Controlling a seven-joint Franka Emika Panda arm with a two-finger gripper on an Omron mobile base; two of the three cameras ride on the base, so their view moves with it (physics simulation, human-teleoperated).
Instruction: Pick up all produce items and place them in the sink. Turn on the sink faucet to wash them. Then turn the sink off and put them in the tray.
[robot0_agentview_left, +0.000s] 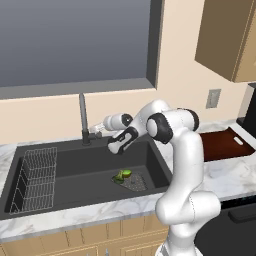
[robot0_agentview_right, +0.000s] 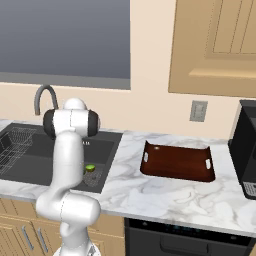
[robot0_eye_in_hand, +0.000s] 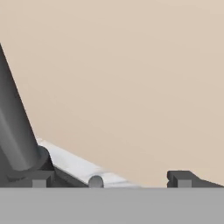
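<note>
On the mesh drain (robot0_agentview_left: 134, 182) of the black sink (robot0_agentview_left: 75, 172) the broccoli floret (robot0_agentview_left: 120, 177) and lime-green fruit (robot0_agentview_left: 127, 173) lie touching, while behind them the gripper (robot0_agentview_left: 96, 130) hangs wide open and empty just beside the faucet (robot0_agentview_left: 83, 117) base, the reddish-brown tray (robot0_agentview_right: 178, 163) well apart on the counter.

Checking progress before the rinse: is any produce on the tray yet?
No: the tray lies bare on the counter, while the green produce sits in the sink.

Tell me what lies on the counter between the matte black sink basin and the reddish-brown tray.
Nothing: in the right base view, bare white marble counter runs from the matte black sink basin's right rim to the reddish-brown tray.
</note>
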